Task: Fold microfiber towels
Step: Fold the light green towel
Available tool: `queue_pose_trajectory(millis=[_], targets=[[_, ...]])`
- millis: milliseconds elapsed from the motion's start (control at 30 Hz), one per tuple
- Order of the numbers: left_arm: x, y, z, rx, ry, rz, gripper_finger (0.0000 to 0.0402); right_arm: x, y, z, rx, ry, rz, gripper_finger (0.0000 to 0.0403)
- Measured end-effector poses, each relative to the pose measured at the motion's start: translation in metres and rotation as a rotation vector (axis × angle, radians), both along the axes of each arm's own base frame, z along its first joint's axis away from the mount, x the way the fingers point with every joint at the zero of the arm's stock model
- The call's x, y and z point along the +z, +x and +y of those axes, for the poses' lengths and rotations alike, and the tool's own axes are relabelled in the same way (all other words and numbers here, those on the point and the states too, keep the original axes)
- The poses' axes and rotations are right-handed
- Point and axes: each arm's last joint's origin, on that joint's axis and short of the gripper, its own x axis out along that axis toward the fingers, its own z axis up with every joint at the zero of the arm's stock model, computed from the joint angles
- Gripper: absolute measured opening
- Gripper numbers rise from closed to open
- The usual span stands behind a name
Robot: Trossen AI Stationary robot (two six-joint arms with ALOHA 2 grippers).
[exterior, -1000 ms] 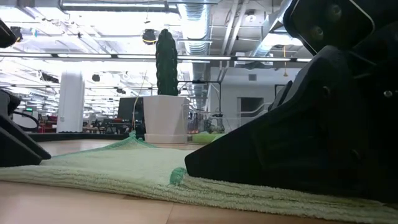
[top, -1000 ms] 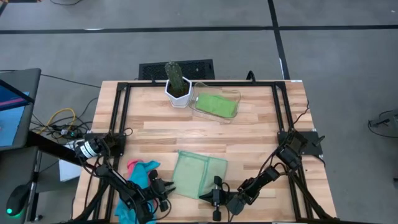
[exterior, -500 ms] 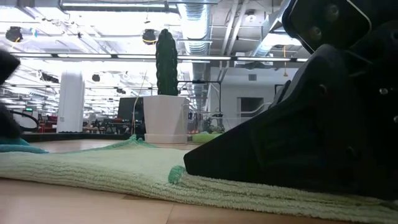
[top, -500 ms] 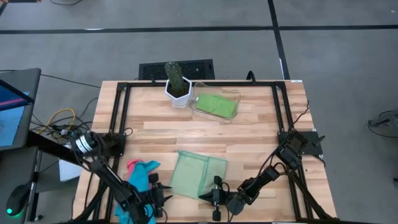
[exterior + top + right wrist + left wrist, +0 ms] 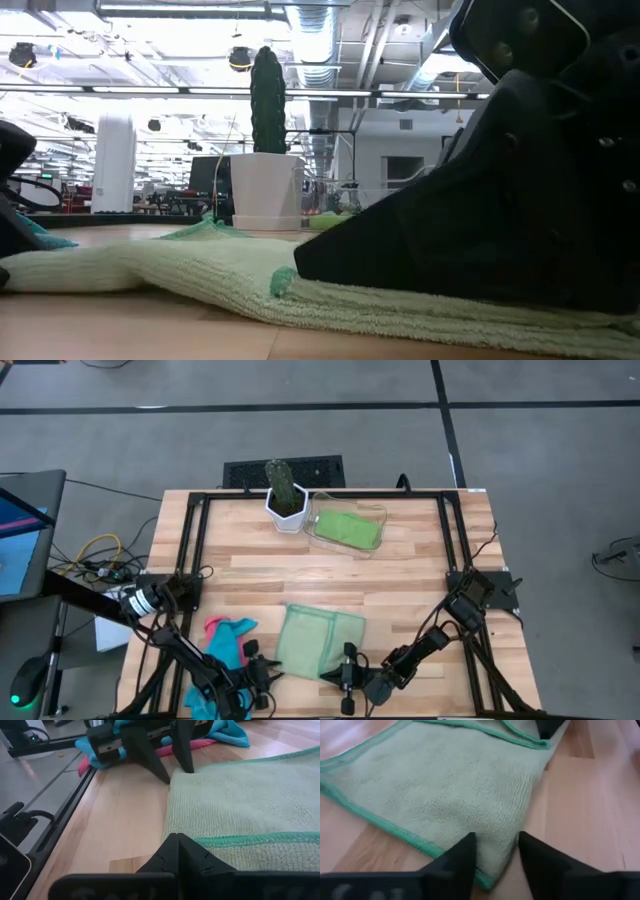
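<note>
**Left pincer at a near corner of the green towel, right pincer at the flap's hem**

I'm partway through folding the light green towel (image 5: 320, 642), which lies with its right part folded over on the desk (image 5: 400, 575) in the lower middle of the overhead frame. My right pincer (image 5: 347, 676) sits partway along the towel's near edge, at the flap's hem, pressed shut, and my right wrist camera shows its tips meeting on the towel's teal hem. My left pincer (image 5: 262, 672) is at the lower left corner; my left wrist camera shows its two fingers (image 5: 457, 857) standing a narrow gap apart astride that corner, with cloth between them, not yet pinched as far as I can judge

Next, I reckon, the left has to close on its corner; then both pinched spots should lift together and carry toward the far edge, kept level so the halves meet squarely

The overhead frame shows the rest: a pink and blue pile (image 5: 226, 640) at lower left, just beside the green towel, and another green towel in the clear tray (image 5: 372, 518) at upper middle, by the potted cactus (image 5: 284, 495). The table-level view adds only that the towel's near edge lies low, barely raised
</note>
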Motion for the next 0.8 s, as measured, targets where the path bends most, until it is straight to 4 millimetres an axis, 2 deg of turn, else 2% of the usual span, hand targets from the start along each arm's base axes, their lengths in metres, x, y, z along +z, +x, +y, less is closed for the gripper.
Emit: queue_pose_trajectory(millis=[167,300,467,633,800], targets=[[0.006,0.002,-0.004,-0.034,0.014,0.0,0.0044,0.012,0.003,0.007,0.042,-0.049,-0.016,0.0021],[0.009,0.006,-0.006,-0.056,0.036,0.005,0.0011,0.02,0.007,0.013,0.05,-0.056,-0.047,0.0019],[0.014,0.013,-0.007,-0.072,0.069,0.032,0.0003,0.011,0.007,0.008,0.015,-0.047,0.031,0.0024],[0.023,0.025,-0.009,-0.108,0.127,0.078,0.0016,0.004,0.005,0.002,-0.047,0.009,0.14,0.0021],[0.041,0.044,-0.012,-0.179,0.235,0.167,0.0022,0.003,0.001,0.006,-0.037,0.01,0.141,0.0019]])
